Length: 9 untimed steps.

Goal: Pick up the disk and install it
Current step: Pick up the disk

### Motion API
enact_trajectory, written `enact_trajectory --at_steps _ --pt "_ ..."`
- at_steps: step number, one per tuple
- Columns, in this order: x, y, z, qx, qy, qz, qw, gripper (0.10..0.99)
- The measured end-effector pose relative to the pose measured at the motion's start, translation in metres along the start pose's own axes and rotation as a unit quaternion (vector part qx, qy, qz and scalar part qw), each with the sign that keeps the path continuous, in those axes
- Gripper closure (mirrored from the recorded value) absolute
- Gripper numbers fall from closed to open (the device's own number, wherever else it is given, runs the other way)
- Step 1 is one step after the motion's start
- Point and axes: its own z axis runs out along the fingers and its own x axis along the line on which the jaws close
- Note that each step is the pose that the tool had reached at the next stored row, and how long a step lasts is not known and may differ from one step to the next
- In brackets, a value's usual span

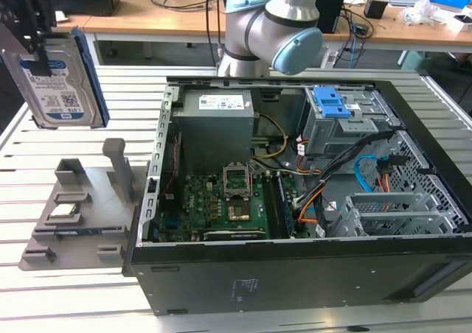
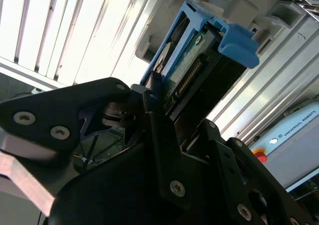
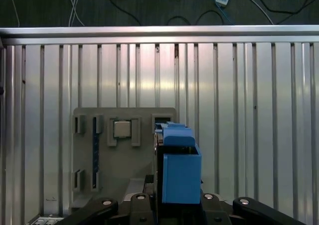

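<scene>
Holding disk (image 1: 65,90) clamped tight in fingers (image 2: 162,155), high above tray (image 1: 92,193); thin edge grip may let it tilt, drop.

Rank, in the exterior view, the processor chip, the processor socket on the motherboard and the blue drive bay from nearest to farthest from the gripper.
The gripper holds the disk at the exterior view's upper left.
1. Processor chip, on the grey holder below the gripper.
2. Processor socket, in the middle of the computer case.
3. Blue drive bay, toward the case's right side.
</scene>
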Motion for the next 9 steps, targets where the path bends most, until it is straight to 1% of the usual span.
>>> enact_trajectory --at_steps 9 --pt "0.0001 0.0004 -0.0121 0.0000 0.0000 0.000 1.0000 0.729"
